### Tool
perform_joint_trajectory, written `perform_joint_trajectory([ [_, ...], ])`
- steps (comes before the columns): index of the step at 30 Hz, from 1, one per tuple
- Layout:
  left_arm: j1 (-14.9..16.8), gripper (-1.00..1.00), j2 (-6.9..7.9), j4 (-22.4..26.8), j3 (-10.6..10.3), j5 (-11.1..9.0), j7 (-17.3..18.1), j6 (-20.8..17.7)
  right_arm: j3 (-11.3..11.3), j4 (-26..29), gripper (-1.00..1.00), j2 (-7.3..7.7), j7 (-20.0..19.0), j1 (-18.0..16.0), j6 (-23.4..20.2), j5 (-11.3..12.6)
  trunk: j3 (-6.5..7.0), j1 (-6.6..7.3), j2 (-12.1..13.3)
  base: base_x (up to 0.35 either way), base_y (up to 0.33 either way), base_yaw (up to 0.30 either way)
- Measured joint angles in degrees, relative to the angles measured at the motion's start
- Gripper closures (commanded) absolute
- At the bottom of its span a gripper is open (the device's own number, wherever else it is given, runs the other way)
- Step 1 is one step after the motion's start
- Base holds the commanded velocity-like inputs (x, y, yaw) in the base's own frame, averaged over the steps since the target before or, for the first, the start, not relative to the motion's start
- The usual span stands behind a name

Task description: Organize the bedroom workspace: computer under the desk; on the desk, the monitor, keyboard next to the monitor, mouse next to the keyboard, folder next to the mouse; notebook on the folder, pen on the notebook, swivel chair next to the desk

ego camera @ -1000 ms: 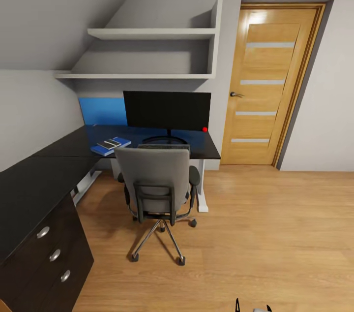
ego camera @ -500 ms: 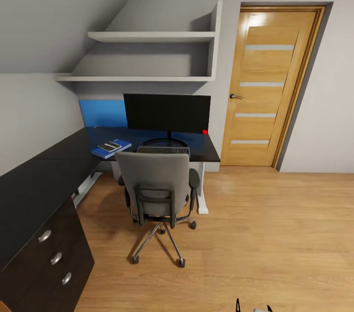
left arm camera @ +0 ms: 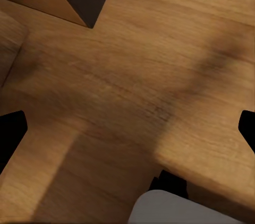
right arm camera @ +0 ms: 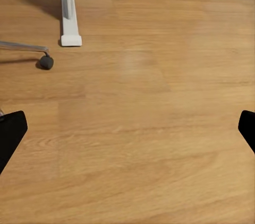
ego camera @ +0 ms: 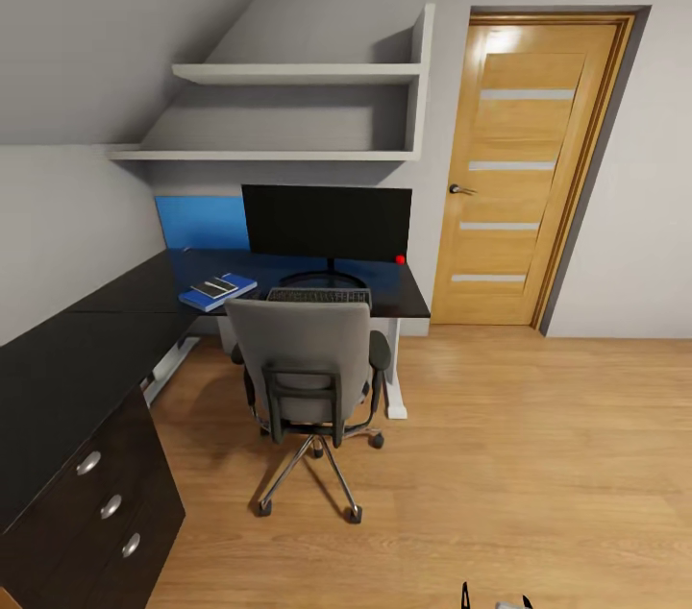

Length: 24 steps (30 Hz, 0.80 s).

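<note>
Both grippers gape empty over bare floor; swivel chair unmoved, view seemingly tipped slightly higher.

Glossy black desk on white legs, black monitor with a red dot, grey swivel chair with black armrests and chrome base, bright-blue folder, blue wall panel, oak door with frosted strips, wood-plank floor.

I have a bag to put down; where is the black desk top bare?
Bare: the long wing of the glossy black desk above the drawers. Crowded: between the bright-blue folder, dark-grey keyboard and wide black monitor.
</note>
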State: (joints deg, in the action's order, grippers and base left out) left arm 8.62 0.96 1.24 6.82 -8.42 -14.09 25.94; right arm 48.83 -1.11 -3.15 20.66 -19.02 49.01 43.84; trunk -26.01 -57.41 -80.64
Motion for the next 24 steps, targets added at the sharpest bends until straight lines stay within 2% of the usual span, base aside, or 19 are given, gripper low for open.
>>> perform_joint_trajectory([
  [24, 0.0, -1.00, -0.43, 0.0, 0.1, 0.0, -0.1, -0.2, 0.0, 0.0, -1.00, 0.02, 0.0, 0.0, 0.0, 0.0, 0.00, 0.00, 0.0, 0.000, 0.000, 0.000],
])
